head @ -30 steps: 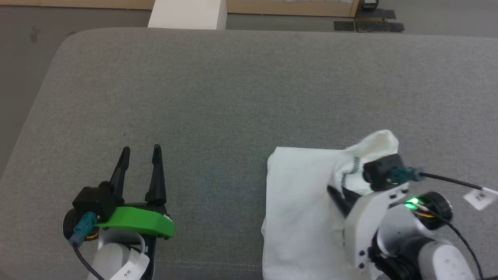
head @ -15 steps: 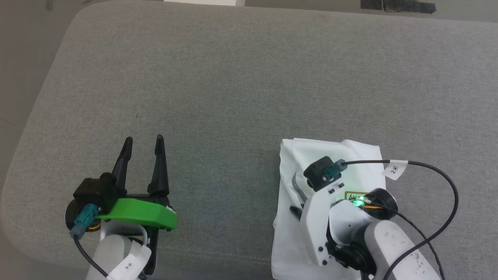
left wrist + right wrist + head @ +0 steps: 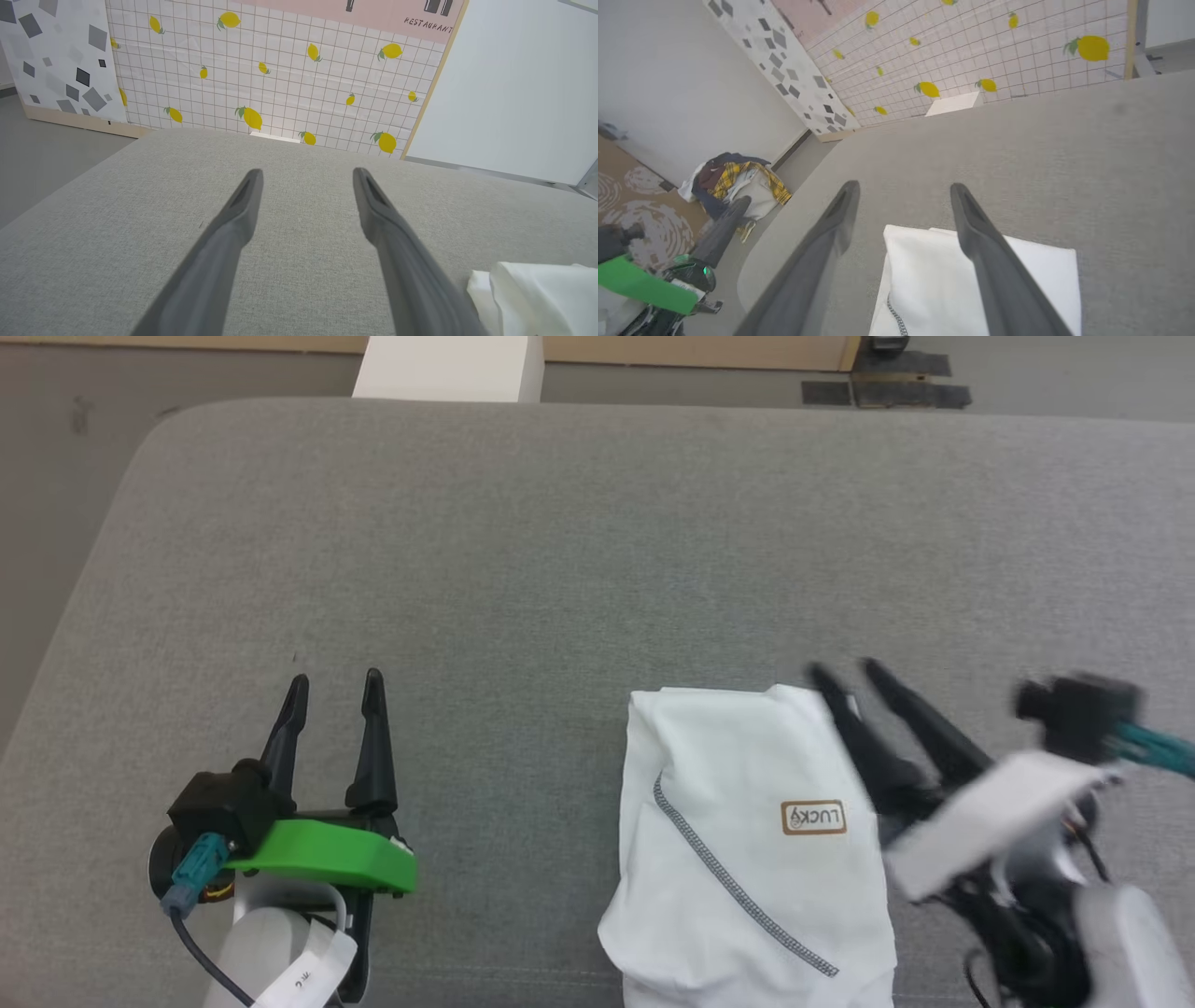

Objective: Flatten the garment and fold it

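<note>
The right hand (image 3: 845, 668) is spread open and grasps nothing. Its two long dark fingers lie over the far right corner of the garment, and they do not touch the cloth but hang well above it. The arm behind it is blurred.

The broad grey fabric-covered bench (image 3: 560, 541) carries everything. Most of its top is bare.

The white thin-fabric long-sleeved shirt (image 3: 738, 803) lies on the right half of the bench, close to the near edge. It is gathered into a compact, roughly rectangular packet. Its far edge is straight and its left side bulges a little. The near end runs out of the head view, so I cannot see how that end lies.

The left hand (image 3: 335, 678) rests over the left half of the bench, well apart from the shirt. Its fingers are parted and empty.

A dark grey zigzag-stitched seam line (image 3: 728, 882) runs diagonally across the top layer. A small brown-bordered label (image 3: 813, 818) sits near the right edge.

The flattening and the main folds look done, since no sleeve trails loose. At most, squaring the uneven left and near edges seems left.
</note>
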